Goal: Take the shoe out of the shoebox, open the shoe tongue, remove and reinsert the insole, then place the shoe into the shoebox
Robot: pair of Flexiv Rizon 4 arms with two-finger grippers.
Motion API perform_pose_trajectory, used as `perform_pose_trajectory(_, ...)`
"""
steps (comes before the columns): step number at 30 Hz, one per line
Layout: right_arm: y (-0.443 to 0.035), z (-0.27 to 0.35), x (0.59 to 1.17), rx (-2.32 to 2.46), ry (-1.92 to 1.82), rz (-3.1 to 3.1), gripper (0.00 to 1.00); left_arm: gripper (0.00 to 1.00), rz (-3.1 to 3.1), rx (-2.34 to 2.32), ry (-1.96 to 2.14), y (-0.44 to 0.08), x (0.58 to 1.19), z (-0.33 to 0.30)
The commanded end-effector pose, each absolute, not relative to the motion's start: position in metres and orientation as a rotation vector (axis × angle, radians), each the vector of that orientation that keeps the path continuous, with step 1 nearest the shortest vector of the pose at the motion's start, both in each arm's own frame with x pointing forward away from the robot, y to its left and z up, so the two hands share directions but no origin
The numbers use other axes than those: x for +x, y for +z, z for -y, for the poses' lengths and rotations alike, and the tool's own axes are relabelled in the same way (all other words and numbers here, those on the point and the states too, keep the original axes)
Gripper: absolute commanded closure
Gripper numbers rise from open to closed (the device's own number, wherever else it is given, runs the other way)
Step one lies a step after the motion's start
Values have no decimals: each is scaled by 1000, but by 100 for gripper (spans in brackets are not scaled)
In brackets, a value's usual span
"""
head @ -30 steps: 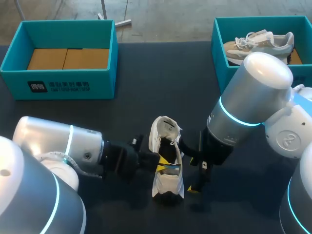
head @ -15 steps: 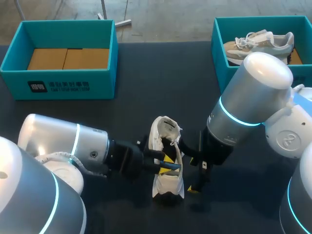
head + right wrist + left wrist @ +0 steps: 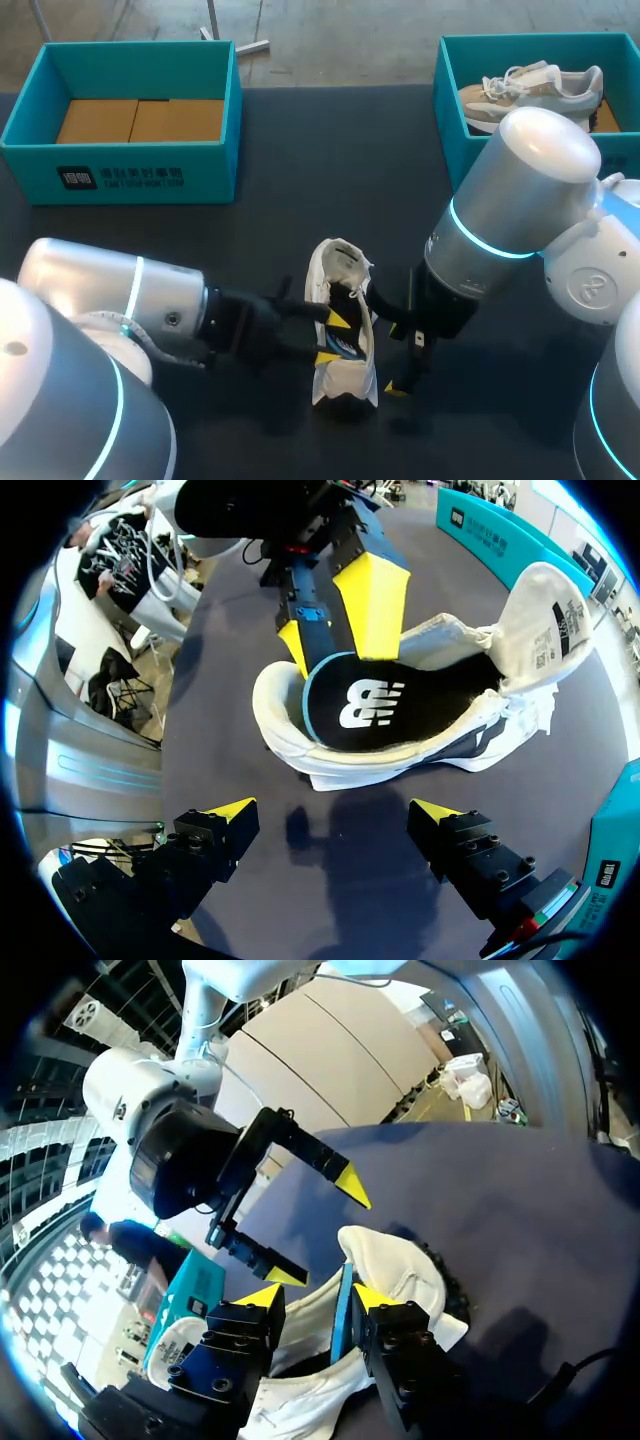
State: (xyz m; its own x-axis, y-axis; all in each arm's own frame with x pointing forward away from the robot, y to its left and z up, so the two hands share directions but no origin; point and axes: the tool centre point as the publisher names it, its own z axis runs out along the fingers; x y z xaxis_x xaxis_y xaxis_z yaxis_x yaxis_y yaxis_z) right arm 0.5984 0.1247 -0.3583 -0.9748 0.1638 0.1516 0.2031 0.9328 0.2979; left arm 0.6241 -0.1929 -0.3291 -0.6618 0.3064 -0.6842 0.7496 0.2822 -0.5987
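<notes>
The left end effector (image 3: 315,1298) is in the heel opening of the shoe (image 3: 346,378), coming in from the shoe's left side, crosswise to it. The blue edge of the insole (image 3: 400,705) stands up inside it along with some white shoe wall. Cannot tell if it is pinching them or sits loose around them.

The right end effector (image 3: 333,815) is spread wide with nothing in it, low over the desk (image 3: 300,200) just beside the shoe's right side. It is apart from the shoe as far as the right wrist view shows. The shoe lies broadside ahead of it, long axis parallel to the line between its two yellow tips.

The shoe is out of both boxes, on the desk near the front middle, between the two arms. Its long axis runs toward and away from the robot, and the heel end looks nearer the robot. The tongue (image 3: 552,610) is folded open toward the far end. The insole is black and mostly inside the shoe, edge raised at the heel end, not seated flat.

Key relation: the insole runs along the shoe's long axis. The left end effector is at its heel end and is the nearer one, so it is placed to work the insole along that axis. The right one looks placed to steady the shoe from the side. The insole step seems in hand, but whether it is coming out or going back in, cannot tell.

The empty box (image 3: 130,170) is far left and the far-right box (image 3: 450,95) holds a second shoe (image 3: 530,85). Both are well apart from the shoe.
</notes>
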Motion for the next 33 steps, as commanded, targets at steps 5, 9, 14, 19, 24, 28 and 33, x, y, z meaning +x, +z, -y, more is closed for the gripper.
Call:
perform_pose_trajectory(5,-360,-126,597,-284,-477,2968,0,57,-2183,1005,-1305,-313,621,169)
perform_pose_trajectory(9,-360,-126,597,-284,-477,2968,0,58,-2213,1033,-1271,-312,622,164)
perform_pose_trajectory(14,-360,-126,597,-284,-477,2968,0,59,-2256,1083,-1239,-308,625,155)
perform_pose_trajectory(19,-358,-119,598,-271,-487,2969,0,60,-2280,1113,-1216,-304,630,151)
perform_pose_trajectory(24,-351,-95,600,-209,-482,2947,0,62,-2316,1189,-1190,-301,635,148)
perform_pose_trajectory(28,-339,-68,599,-193,-479,2958,0,63,-2342,1252,-1137,-298,636,148)
perform_pose_trajectory(33,-330,-36,599,-217,-470,2961,0,69,-2390,1357,-1082,-296,636,148)
